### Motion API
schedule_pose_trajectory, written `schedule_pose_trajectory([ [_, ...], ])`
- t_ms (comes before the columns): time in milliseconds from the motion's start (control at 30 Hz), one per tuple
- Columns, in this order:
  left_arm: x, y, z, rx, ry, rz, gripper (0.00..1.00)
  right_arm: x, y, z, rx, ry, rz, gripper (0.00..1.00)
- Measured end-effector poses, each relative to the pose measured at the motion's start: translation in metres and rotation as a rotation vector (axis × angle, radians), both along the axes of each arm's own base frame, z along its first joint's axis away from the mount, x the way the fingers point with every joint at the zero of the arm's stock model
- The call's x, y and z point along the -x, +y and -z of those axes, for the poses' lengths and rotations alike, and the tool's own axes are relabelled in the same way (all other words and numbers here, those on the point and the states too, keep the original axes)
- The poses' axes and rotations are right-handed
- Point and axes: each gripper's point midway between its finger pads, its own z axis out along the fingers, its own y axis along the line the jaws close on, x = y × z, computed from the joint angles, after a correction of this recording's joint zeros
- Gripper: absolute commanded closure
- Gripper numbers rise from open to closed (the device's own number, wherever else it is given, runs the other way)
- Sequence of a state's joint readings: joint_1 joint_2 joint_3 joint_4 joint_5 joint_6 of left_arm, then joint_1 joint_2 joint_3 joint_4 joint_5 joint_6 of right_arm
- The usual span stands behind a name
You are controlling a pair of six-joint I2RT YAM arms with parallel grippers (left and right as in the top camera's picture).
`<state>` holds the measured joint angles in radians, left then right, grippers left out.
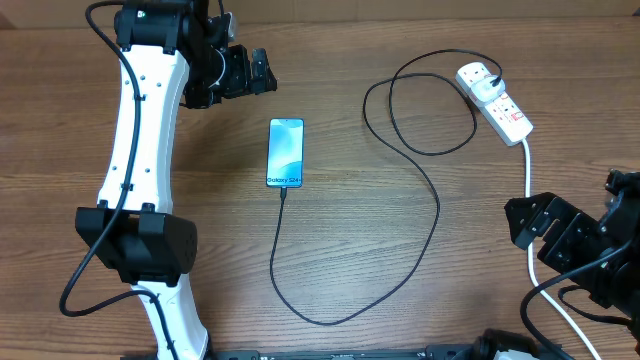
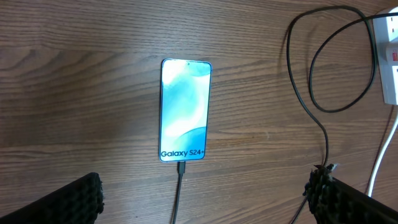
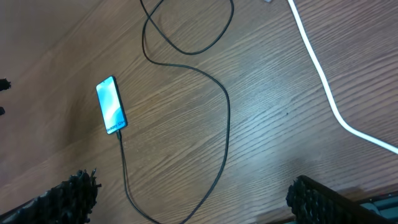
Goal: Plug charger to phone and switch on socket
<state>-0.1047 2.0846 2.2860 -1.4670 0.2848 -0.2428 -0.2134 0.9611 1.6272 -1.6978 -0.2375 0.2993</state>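
The phone lies flat at the table's middle, blue-teal screen up, "Galaxy S24" edge toward the front. It also shows in the left wrist view and the right wrist view. The charger's black cable has its tip in the phone's near edge, loops right and back, and ends in the white plug in the socket at the back right. My left gripper is open and empty, raised behind the phone's left. My right gripper is open and empty at the front right.
The socket's thick white cord runs from the strip toward the front right, past my right gripper, and shows in the right wrist view. The black cable makes a wide loop left of the socket.
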Motion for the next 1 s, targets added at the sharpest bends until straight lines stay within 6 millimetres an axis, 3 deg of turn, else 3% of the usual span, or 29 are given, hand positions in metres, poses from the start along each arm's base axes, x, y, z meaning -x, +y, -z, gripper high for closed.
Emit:
schedule_pose_trajectory([
  [433,0.000,0.000,0.000,0.000,0.000,0.000,0.00,0.004,0.001,-0.002,0.008,-0.020,-0.011,0.00],
  [767,0.000,0.000,0.000,0.000,0.000,0.000,0.00,0.041,0.011,-0.021,0.035,-0.179,-0.017,0.00],
  [1000,0.000,0.000,0.000,0.000,0.000,0.000,0.00,0.053,0.015,-0.026,0.044,-0.233,-0.020,0.00],
])
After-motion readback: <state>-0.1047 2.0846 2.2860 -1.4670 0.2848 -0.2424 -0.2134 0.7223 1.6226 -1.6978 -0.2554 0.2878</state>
